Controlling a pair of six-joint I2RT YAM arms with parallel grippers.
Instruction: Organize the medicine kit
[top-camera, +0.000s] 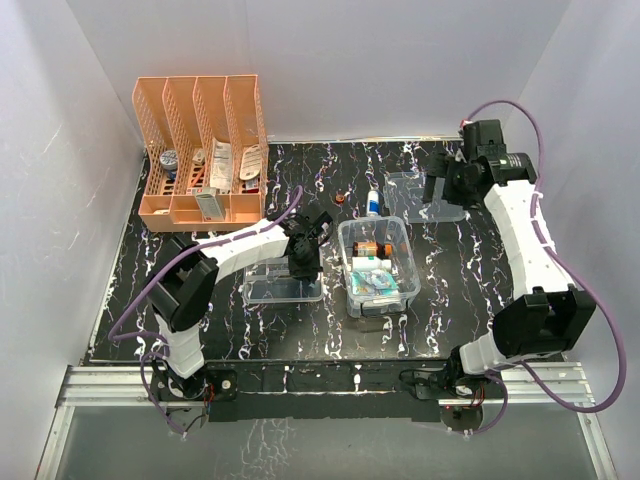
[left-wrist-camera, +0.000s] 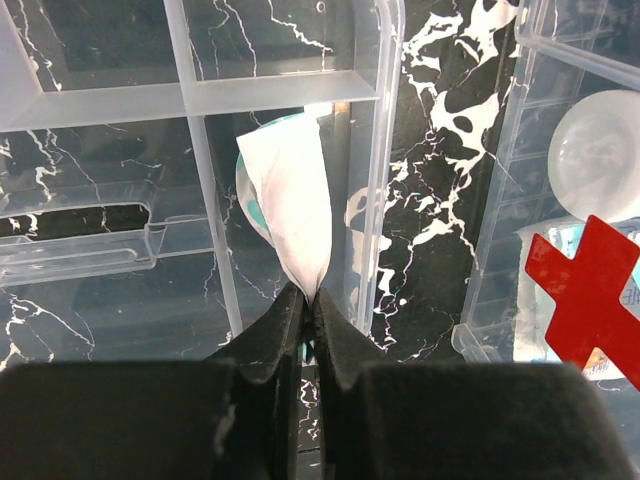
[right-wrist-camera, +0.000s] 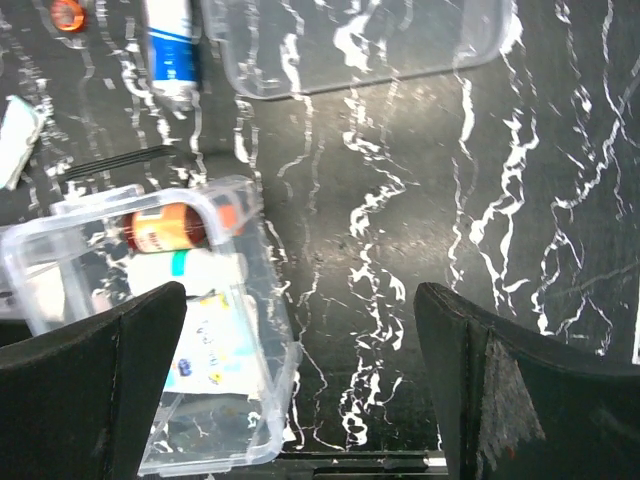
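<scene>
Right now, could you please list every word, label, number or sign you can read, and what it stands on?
Red cross sign, no words: side of the medicine kit.
Orange bottle label: too blurred to read.
Blue and white tube: print too blurred.
Packet in the kit: print too small.
Items in the orange file rack: too small.

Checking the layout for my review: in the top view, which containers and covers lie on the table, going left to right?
Rack → tray → kit → lid
</scene>
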